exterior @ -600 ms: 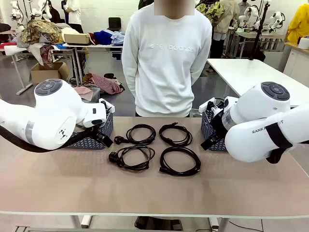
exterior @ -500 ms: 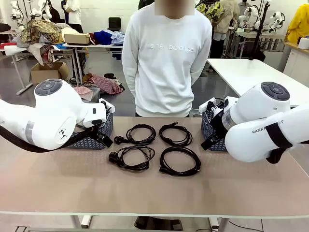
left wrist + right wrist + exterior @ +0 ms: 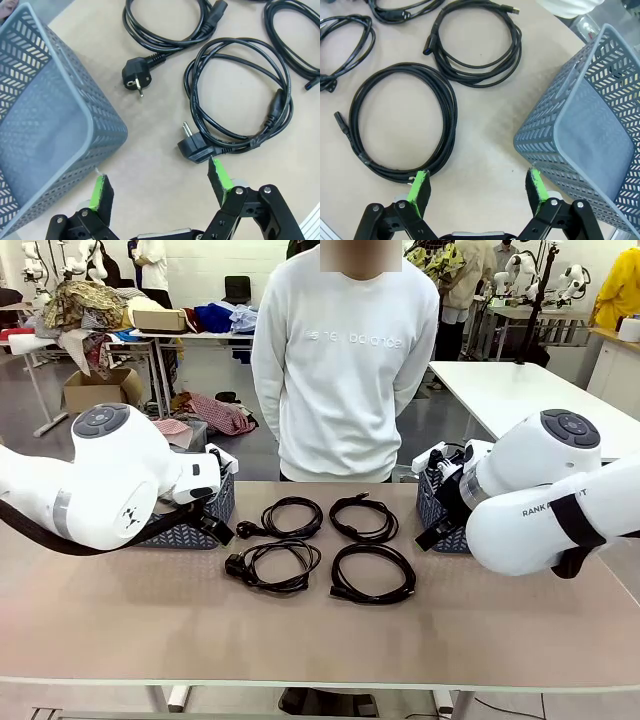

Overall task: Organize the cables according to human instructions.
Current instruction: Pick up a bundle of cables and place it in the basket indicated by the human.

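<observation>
Hovering with left end effector (image 3: 157,174) and right end effector (image 3: 478,176) spread empty, await the person's (image 3: 345,370) cue before grabbing cables (image 3: 370,573).

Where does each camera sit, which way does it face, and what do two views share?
Front view: fixed between the arms, looking across the table at the person; left arm and right arm flank four coiled cables.
Left wrist view: on that wrist, looking down past the open left gripper at a grey basket and plugged cable.
Right wrist view: likewise, past the open right gripper at another basket and plain coil.
Shared: front and left wrist views both show that plugged cable.
</observation>
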`<state>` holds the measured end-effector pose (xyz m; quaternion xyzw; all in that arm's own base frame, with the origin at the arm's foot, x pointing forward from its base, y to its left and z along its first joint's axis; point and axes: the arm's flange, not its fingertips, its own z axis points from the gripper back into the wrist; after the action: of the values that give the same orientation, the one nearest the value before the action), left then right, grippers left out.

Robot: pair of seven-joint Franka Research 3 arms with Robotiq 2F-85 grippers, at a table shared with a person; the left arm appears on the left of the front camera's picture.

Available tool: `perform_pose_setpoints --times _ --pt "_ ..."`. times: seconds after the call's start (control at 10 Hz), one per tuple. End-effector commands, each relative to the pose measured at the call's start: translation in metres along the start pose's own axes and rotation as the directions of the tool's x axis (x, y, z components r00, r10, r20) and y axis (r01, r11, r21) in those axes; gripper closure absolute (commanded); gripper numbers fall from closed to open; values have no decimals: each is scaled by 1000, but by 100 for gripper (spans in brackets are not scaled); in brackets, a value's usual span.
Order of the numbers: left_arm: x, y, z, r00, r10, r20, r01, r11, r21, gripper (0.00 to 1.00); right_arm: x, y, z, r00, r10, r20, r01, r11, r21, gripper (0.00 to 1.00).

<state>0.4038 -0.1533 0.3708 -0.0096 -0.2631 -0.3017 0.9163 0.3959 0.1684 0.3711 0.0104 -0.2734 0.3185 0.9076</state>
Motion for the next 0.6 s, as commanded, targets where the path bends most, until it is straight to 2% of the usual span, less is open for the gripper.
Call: perform_pose_setpoints --times 0.0,0.3,0.4,0.5 --pt "0 1 0 1000 2 0 -2 1000 0 0 0 0 0 1000 0 0 0 1000 0 0" --pt "0 1 0 1000 2 0 -2 1000 0 0 0 0 0 1000 0 0 0 1000 0 0" --pt "0 0 0 1000 0 0 0 1000 0 0 2 -5 4 1000 4 9 -4 999 36 0" --pt "4 1 12 1000 -19 19 19 1000 -6 0 3 -14 15 1000 18 22 -19 999 42 0"
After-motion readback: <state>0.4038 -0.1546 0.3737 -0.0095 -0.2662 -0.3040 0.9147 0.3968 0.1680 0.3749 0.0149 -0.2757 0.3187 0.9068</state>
